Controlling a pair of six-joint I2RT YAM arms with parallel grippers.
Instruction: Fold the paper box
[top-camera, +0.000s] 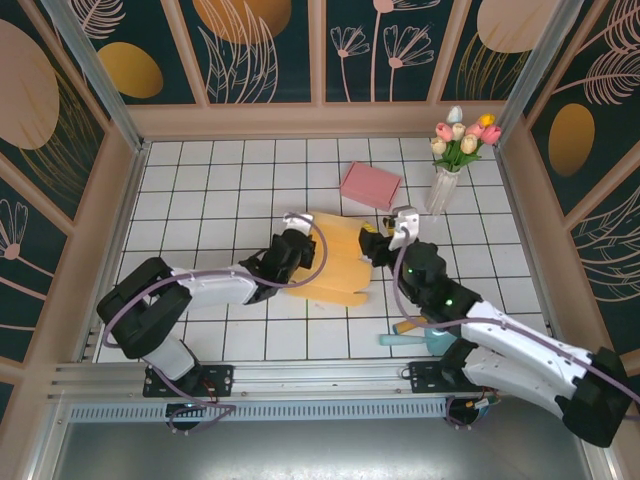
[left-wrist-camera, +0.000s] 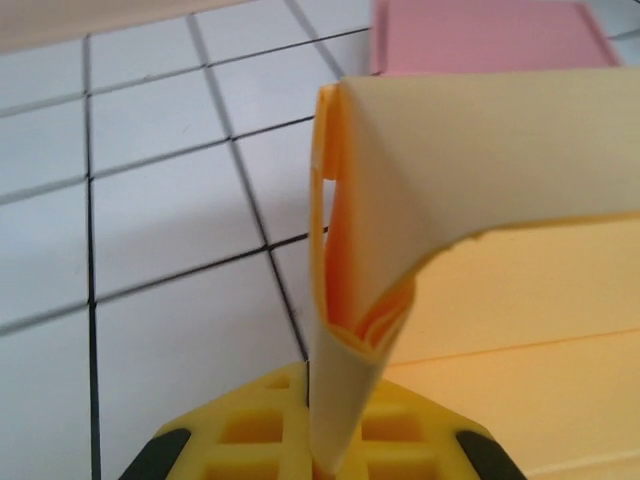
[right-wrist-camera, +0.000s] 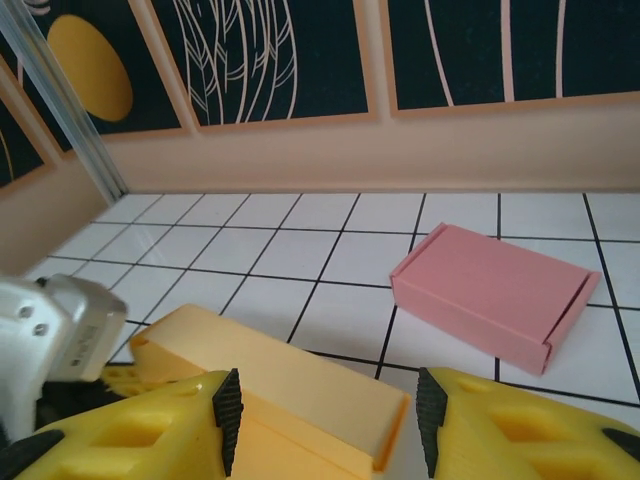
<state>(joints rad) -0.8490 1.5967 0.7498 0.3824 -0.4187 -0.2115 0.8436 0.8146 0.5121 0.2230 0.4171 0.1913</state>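
Paper box (top-camera: 335, 262): yellow-orange, partly folded, lying mid-worktop (top-camera: 200, 180) between my two arms. One flap stands curled up off the sheet.

Left claw (left-wrist-camera: 335, 440): pinched tight on the foot of that curled flap (the paper bends over to the right above my fingers).

Right claw (right-wrist-camera: 330, 415): part open, its fingers by a raised fold at the box's right edge; I can't tell whether they touch it.

Pink box (right-wrist-camera: 495, 290): closed, flat on the tiles just behind the yellow one. Vase of tulips (top-camera: 445, 185) beside it, near the right wall.
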